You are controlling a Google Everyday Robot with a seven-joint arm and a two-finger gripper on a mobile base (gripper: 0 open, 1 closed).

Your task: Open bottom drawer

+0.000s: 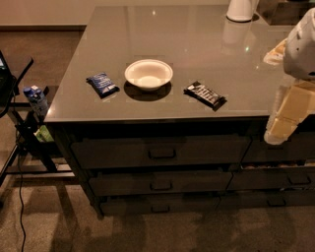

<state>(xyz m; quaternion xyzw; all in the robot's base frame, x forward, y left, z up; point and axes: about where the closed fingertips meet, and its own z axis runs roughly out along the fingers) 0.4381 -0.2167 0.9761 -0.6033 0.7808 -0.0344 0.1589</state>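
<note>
A glossy, smooth finish is shown by the grey flat top of the bench (197,44), in which light spots and the smooth white vessel (241,10) at its far edge are mirrored. The round white bowl (148,74) near the front edge is seen as smooth, with a dull sheen. Shiny, crinkled film is suggested by the blue snack packet (102,83) and the black-and-white bar wrapper (205,94) on either side of it. The wide dark-grey bottom drawer (160,204) is finished matt, as are the two taller drawer fronts (160,152) above. The cream, blocky pincer (281,129), hung at the right end of the front edge, is cased in smooth hard plastic. The brown floor (59,226) is seen as speckled and grainy.
</note>
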